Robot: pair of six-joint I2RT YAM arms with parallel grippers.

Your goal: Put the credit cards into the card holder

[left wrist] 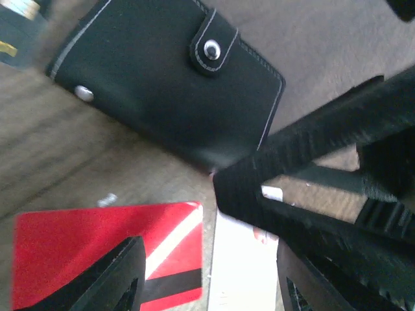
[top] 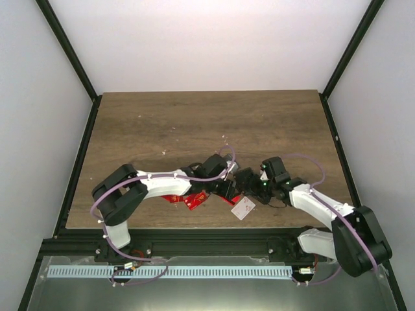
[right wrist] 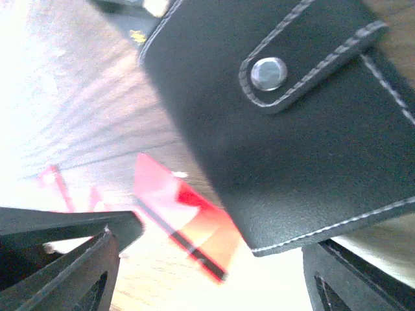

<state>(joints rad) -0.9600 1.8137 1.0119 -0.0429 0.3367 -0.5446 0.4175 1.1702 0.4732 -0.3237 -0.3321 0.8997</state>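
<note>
The card holder [left wrist: 162,84], a black stitched wallet with a snap tab, lies shut on the table. It fills the upper right of the right wrist view [right wrist: 292,129]. In the top view both grippers hide it. My left gripper [left wrist: 214,295] is open and empty just above a red card [left wrist: 84,253] and the white card [left wrist: 243,272]. My right gripper [right wrist: 207,278] is open, with the wallet's corner and a red card [right wrist: 188,220] between its fingers. A right finger [left wrist: 311,146] crosses the left wrist view. The grippers [top: 225,188] [top: 241,184] meet at the table's near middle.
More red cards [top: 174,198] [top: 196,201] lie on the wooden table [top: 194,123] near the front edge, with the white card [top: 243,208] to their right. A dark grey card with a gold mark [left wrist: 18,32] lies beside the wallet. Black frame rails border the table.
</note>
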